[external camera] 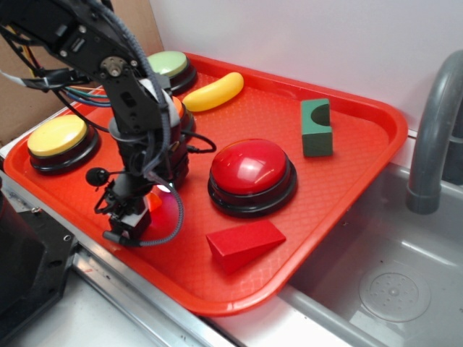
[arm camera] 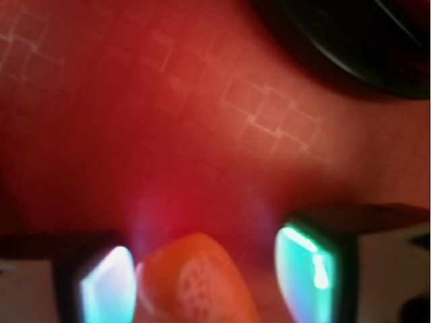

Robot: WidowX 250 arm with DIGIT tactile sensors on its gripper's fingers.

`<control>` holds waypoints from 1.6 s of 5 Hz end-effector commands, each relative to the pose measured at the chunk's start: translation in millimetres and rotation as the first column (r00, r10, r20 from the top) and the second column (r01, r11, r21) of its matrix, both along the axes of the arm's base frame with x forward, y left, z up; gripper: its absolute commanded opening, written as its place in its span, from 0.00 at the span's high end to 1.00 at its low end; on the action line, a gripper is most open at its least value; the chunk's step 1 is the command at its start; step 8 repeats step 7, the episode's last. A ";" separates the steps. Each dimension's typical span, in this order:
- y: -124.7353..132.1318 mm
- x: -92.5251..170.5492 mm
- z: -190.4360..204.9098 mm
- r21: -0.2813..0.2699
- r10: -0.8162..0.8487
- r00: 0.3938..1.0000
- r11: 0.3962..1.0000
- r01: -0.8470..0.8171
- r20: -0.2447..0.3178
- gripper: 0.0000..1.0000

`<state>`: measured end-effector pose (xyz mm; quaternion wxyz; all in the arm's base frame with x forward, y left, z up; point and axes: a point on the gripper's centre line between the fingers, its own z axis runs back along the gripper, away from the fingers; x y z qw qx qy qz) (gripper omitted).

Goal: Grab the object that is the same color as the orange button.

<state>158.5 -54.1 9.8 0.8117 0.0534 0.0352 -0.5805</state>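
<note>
**Gripper low on the tray, orange slice between its fingers**

We count four round buttons on the red tray (external camera: 347, 181): one large red button (external camera: 252, 168), one yellow button (external camera: 58, 136), one pale green button (external camera: 168, 63) at the back, and the orange button (external camera: 178, 108), mostly hidden behind the arm. Besides these we see one yellow banana (external camera: 215, 92), one green block with an arched notch (external camera: 316, 127), one red wedge block (external camera: 244, 244), and one small orange slice (arm camera: 199, 282).

The gripper (external camera: 134, 215) is down near the tray's front left part, left of the red button. In the wrist view the orange slice sits between the two fingers (arm camera: 313, 269), close to the left one, with a gap on the right side. So the fingers stand apart around it; whether either pad touches it we cannot tell. In the exterior view only a bit of orange shows at the fingers.

The tray has a faint square pattern. It rests on a metal counter beside a grey sink (external camera: 391, 289) with a grey faucet (external camera: 434, 130). A white wall stands behind.
</note>
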 end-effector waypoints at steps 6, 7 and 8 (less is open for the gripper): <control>7.9 -6.0 208.2 -0.121 0.891 0.433 0.449 -0.885 0.133 1.00; 5.4 -3.7 226.9 -0.135 0.942 0.313 0.328 -0.935 0.125 1.00; 5.4 -3.7 226.9 -0.135 0.942 0.313 0.328 -0.935 0.125 1.00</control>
